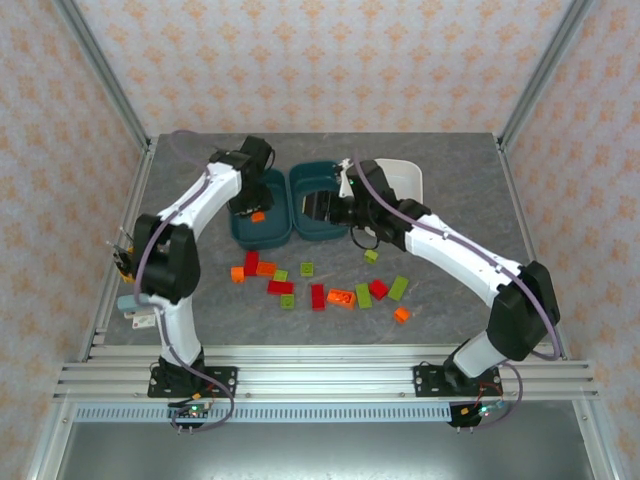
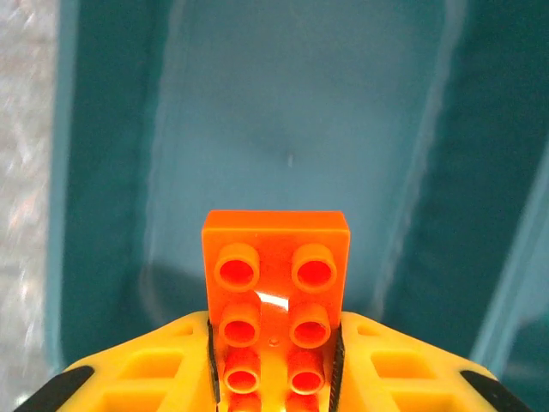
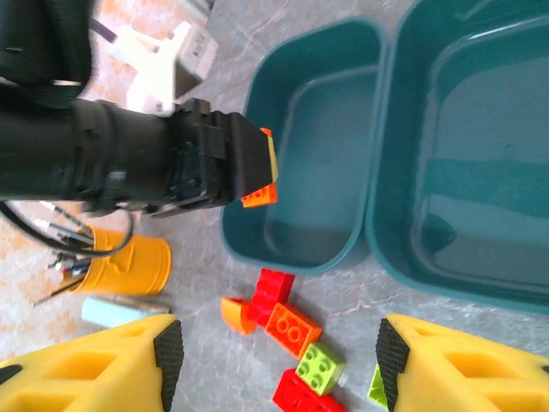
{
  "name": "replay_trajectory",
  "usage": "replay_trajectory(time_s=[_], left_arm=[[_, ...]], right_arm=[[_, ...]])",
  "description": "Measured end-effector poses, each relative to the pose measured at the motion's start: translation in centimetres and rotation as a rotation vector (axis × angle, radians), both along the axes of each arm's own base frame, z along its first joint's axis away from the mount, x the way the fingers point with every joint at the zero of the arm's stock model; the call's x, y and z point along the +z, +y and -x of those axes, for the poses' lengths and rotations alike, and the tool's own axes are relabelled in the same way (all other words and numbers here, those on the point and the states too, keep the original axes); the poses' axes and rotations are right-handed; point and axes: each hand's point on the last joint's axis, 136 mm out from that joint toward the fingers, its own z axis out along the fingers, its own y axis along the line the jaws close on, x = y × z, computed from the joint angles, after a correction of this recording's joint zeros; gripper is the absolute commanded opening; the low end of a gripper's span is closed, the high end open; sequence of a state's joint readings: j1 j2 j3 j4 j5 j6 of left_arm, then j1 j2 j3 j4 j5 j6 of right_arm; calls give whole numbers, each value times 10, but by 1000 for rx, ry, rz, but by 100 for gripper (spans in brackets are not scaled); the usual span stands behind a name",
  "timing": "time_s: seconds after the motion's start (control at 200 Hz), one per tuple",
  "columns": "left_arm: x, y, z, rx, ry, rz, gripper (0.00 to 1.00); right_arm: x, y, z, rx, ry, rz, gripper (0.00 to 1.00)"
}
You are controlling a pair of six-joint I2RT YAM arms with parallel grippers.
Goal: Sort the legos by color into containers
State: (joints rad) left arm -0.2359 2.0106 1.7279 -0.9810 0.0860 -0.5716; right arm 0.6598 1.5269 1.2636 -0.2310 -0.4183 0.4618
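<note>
The left tool (image 2: 274, 343) is clamped narrow on an orange eight-stud lego (image 2: 276, 257), which hangs above the floor of the left dark teal bin (image 1: 272, 232). That bin touches the middle teal bin (image 1: 305, 228) side by side, and the white bin (image 1: 405, 180) sits beyond, partly covered by the right arm. The right tool (image 3: 279, 348) hovers with its yellow fingers wide apart and nothing between them, at the near edge of the two teal bins. The loose legos (image 1: 318, 296), red, orange and yellow-green, lie scattered on the grey desk (image 1: 460, 200) in front of the bins. A yellow pen cup (image 3: 129, 266) stands near the desk's left edge, with a pale blue tube (image 3: 116, 311) lying beside it
</note>
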Motion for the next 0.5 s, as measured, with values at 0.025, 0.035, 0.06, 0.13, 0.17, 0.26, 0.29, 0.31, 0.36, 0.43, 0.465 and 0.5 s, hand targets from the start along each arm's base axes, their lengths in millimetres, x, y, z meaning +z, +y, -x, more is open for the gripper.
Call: replay_trajectory(time_s=[0.025, 0.035, 0.06, 0.13, 0.17, 0.26, 0.29, 0.31, 0.36, 0.43, 0.465, 0.5], left_arm=[[-6, 2, -6, -1, 9, -4, 33], [-10, 2, -8, -5, 15, -7, 33], [-16, 4, -13, -6, 26, -11, 32], [-35, 8, -22, -9, 59, -21, 33], [-44, 10, -25, -12, 79, -26, 34], [-62, 13, -23, -15, 121, -33, 42], [-65, 13, -22, -17, 132, -34, 45], [-67, 12, -21, -26, 138, -34, 47], [-69, 12, -20, -27, 145, -31, 50], [-68, 12, -21, -34, 143, -31, 55], [-67, 11, -22, -36, 141, -28, 59], [-65, 11, -23, -39, 136, -27, 62]], right_arm=[[0, -2, -2, -12, 3, -1, 63], [-1, -4, -3, -18, 4, 1, 63], [-2, -6, -5, -29, 7, 4, 63], [-8, -12, -6, -54, 23, 30, 63], [-12, -16, -5, -68, 36, 51, 63], [-25, -27, -3, -100, 74, 105, 64], [-29, -32, -2, -115, 87, 124, 64], [-32, -35, -2, -125, 95, 139, 64], [-39, -43, -1, -146, 114, 171, 64], [-48, -57, 1, -186, 139, 216, 64], [-54, -65, 3, -206, 156, 240, 64], [-60, -74, 5, -229, 173, 263, 65]])
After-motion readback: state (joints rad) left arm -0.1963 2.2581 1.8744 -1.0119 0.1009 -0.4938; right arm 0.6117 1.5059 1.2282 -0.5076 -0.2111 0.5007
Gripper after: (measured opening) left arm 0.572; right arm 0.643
